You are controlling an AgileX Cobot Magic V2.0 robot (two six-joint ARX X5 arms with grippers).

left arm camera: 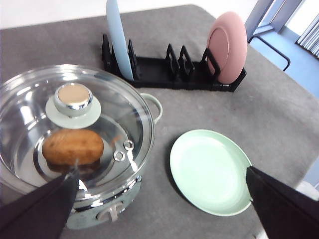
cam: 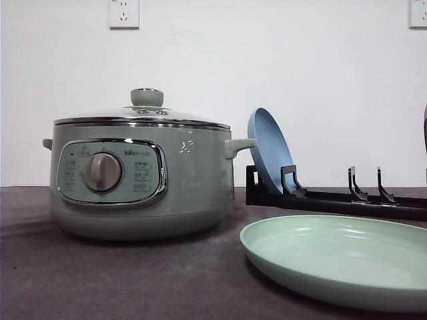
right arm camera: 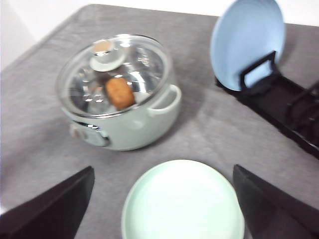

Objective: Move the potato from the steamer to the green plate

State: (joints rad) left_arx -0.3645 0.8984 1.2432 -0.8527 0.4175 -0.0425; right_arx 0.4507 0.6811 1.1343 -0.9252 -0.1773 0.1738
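The pale sage-green steamer [cam: 140,180] stands on the left of the grey table with its glass lid [left arm camera: 75,124] on. Through the lid the orange-brown potato [left arm camera: 73,147] lies inside the pot, also seen as potato [right arm camera: 119,93] in the right wrist view. The empty green plate [cam: 340,257] lies flat to the right of the steamer [right arm camera: 124,99], also visible as green plate [left arm camera: 209,170] and green plate [right arm camera: 182,201]. My left gripper [left arm camera: 159,214] hangs open high above pot and plate. My right gripper [right arm camera: 164,209] is open too, above the plate.
A black dish rack [cam: 333,197] stands behind the plate. It holds a blue plate [cam: 269,150] upright at its left end and a pink plate [left arm camera: 227,47] at its other end. The table's edge [left arm camera: 279,89] lies beyond the rack.
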